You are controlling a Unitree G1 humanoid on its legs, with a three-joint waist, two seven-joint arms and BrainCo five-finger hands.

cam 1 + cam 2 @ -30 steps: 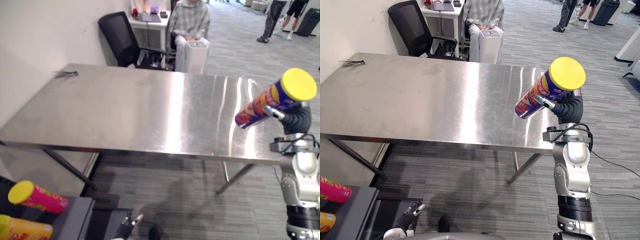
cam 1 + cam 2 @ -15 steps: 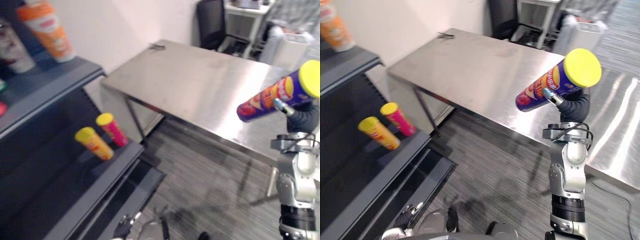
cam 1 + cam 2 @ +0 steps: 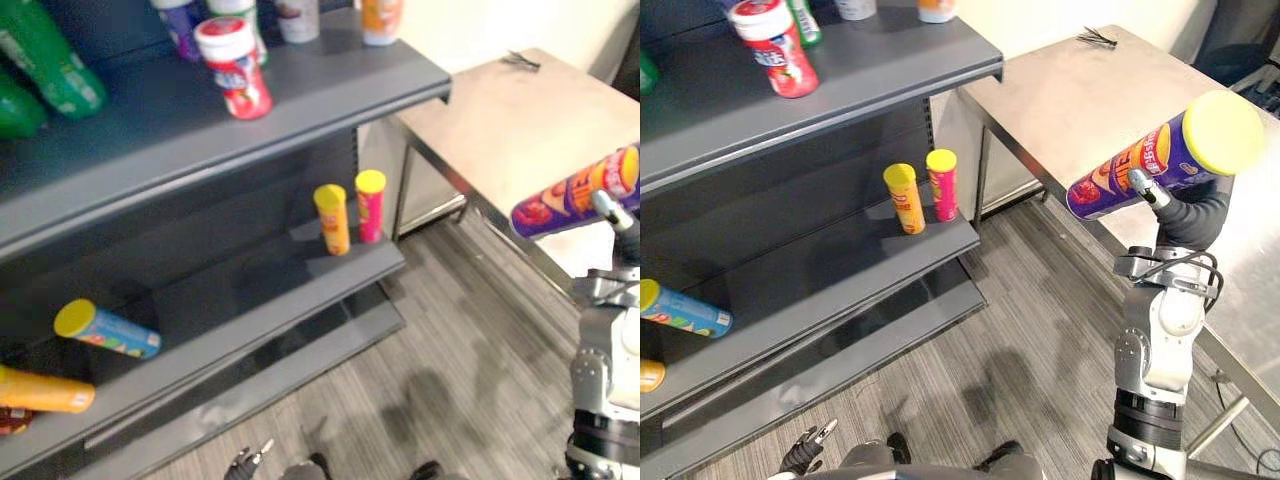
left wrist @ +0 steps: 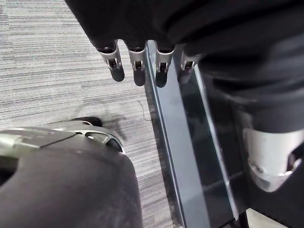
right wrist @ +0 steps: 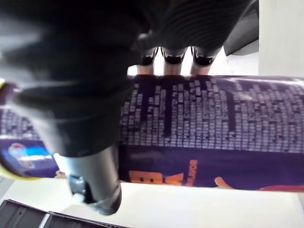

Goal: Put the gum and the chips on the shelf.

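Observation:
A purple chips can [image 3: 1137,167] with a yellow lid lies tilted in my right hand [image 3: 1187,212], raised at the right over the table's edge. In the right wrist view the fingers [image 5: 173,57] and thumb curl round the can [image 5: 213,128]. A red-and-white gum bottle [image 3: 232,68] stands tilted on the grey shelf's upper board [image 3: 330,95]. My left hand [image 4: 137,71] hangs low by the shelf's base with straight fingers and holds nothing; it also shows at the bottom edge [image 3: 806,448].
A yellow can [image 3: 332,218] and a pink can [image 3: 370,205] stand on the middle board [image 3: 290,300]. More cans [image 3: 105,330] stand at its left end. Green bottles [image 3: 50,60] crowd the upper left. The steel table [image 3: 1090,90] stands right of the shelf.
The view has swung left from the steel table to the shelf. My right hand still holds the purple can up at the right, in much the same pose.

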